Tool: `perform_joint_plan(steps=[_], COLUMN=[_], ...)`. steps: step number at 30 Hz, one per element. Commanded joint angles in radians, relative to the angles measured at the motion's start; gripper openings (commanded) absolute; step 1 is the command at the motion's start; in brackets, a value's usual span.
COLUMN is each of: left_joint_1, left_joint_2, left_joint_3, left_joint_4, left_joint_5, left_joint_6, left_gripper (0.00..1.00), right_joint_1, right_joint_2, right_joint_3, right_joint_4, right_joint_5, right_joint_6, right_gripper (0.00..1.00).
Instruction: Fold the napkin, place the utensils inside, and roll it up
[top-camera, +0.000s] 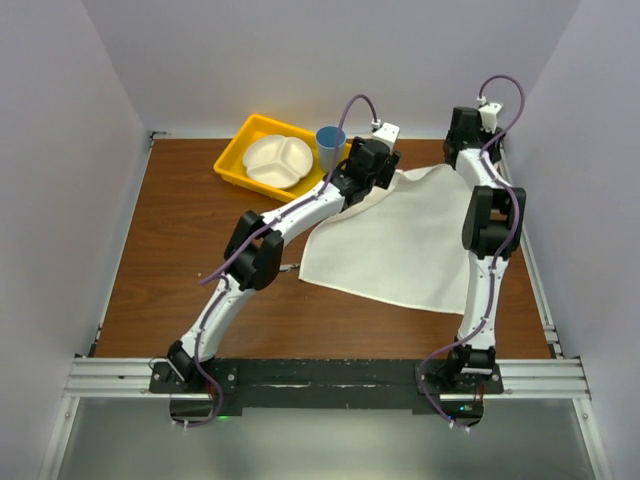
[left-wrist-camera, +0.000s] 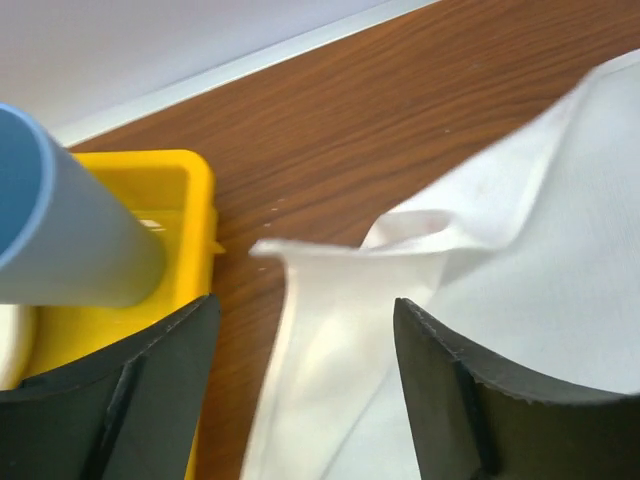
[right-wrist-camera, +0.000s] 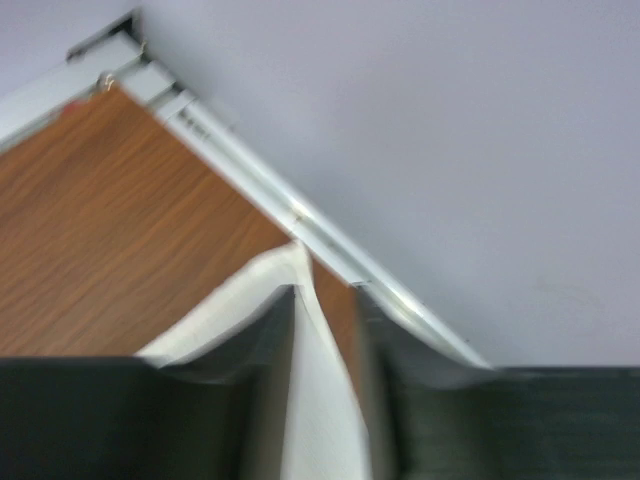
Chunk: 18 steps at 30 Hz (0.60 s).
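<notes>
Two pincers sit at the far corners of the plain white creased cloth napkin, which lies spread on the brown wood-grain desk, right of centre. The left pincer is released. Its black fingers stand wide apart on either side of the napkin's far-left corner, which humps up between them unpinched. The right pincer straddles the far-right corner near the desk's back rail. That view is blurred, so I cannot tell whether it pinches the cloth. Beside the left pincer, a yellow plastic tray holds a white divided plate and a light-blue cup. A slim silver utensil tip pokes out under the left arm's elbow, beside the napkin's near-left corner.
</notes>
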Motion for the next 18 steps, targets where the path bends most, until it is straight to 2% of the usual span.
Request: perform_joint_plan(steps=[1, 2, 3, 4, 6, 7, 8, 9, 10, 12, 13, 14, 15, 16, 18], left_joint_1=[-0.005, -0.002, 0.000, 0.000, -0.002, -0.003, -0.018, -0.035, -0.057, -0.135, -0.155, -0.179, -0.189, -0.192, -0.207], left_joint_2=[-0.207, -0.234, -0.261, -0.297, -0.337, -0.379, -0.403, -0.432, -0.490, -0.546, -0.589, -0.606, -0.620, -0.618, -0.580], left_joint_3=[-0.022, -0.042, -0.065, -0.070, -0.123, -0.155, -0.201, -0.326, -0.399, -0.601, -0.663, -0.721, -0.807, -0.833, -0.853], left_joint_4=[-0.077, -0.094, -0.116, -0.184, -0.267, -0.286, -0.294, -0.271, -0.245, -0.146, -0.102, -0.056, 0.021, 0.048, 0.080], left_joint_5=[-0.099, -0.060, -0.052, -0.044, 0.000, 0.034, 0.106, 0.137, 0.151, 0.123, 0.123, 0.138, 0.151, 0.166, 0.178], left_joint_6=[0.057, 0.046, 0.031, 0.003, -0.029, -0.050, -0.057, -0.052, -0.019, 0.002, -0.004, -0.018, -0.038, -0.075, -0.102], left_gripper=[0.78, 0.79, 0.79, 0.82, 0.80, 0.74, 0.73, 0.72, 0.67, 0.63, 0.55, 0.52, 0.49, 0.41, 0.35], right_joint_1=[0.009, 0.027, 0.032, 0.032, 0.032, 0.058, 0.070, 0.080, 0.084, 0.098, 0.103, 0.109, 0.109, 0.110, 0.110], right_joint_2=[0.076, 0.061, 0.049, 0.036, -0.013, -0.046, -0.083, -0.165, -0.203, -0.331, -0.381, -0.419, -0.486, -0.510, -0.543], right_joint_3=[0.326, 0.327, 0.309, 0.310, 0.288, 0.248, 0.187, 0.065, 0.010, -0.176, -0.244, -0.309, -0.420, -0.462, -0.537], right_joint_4=[-0.455, -0.483, -0.508, -0.582, -0.664, -0.702, -0.683, -0.671, -0.675, -0.619, -0.586, -0.550, -0.489, -0.474, -0.477], right_joint_5=[-0.240, -0.258, -0.301, -0.347, -0.383, -0.433, -0.473, -0.502, -0.580, -0.639, -0.714, -0.749, -0.781, -0.791, -0.774], right_joint_6=[0.049, 0.057, 0.060, 0.088, 0.160, 0.209, 0.209, 0.235, 0.263, 0.312, 0.319, 0.330, 0.347, 0.353, 0.367], right_gripper=[0.46, 0.65, 0.77, 0.80, 0.82, 0.82, 0.81, 0.81, 0.81, 0.82, 0.81, 0.81, 0.76, 0.73, 0.72])
